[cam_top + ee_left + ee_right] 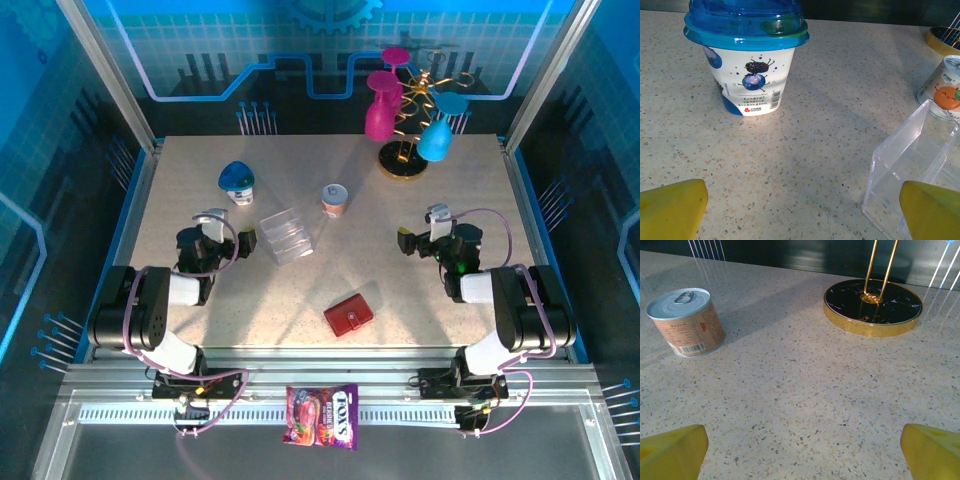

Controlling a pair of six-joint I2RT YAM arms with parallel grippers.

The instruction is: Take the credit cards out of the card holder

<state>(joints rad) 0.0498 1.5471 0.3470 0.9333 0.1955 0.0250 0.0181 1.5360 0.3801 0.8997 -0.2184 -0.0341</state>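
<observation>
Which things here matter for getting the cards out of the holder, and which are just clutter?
Job: red card holder, folded shut, lying between the two arms.

Clutter: yogurt cup, clear plastic box, small can, gold stand, candy packet on the front ledge.

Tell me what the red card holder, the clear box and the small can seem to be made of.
Card holder: probably leather or imitation, red with a small snap; grain too small to judge.
Clear box: rigid transparent plastic, see-through walls with bright edges.
Can: metal, silvery lid with a pull ring, printed label around it.
</observation>
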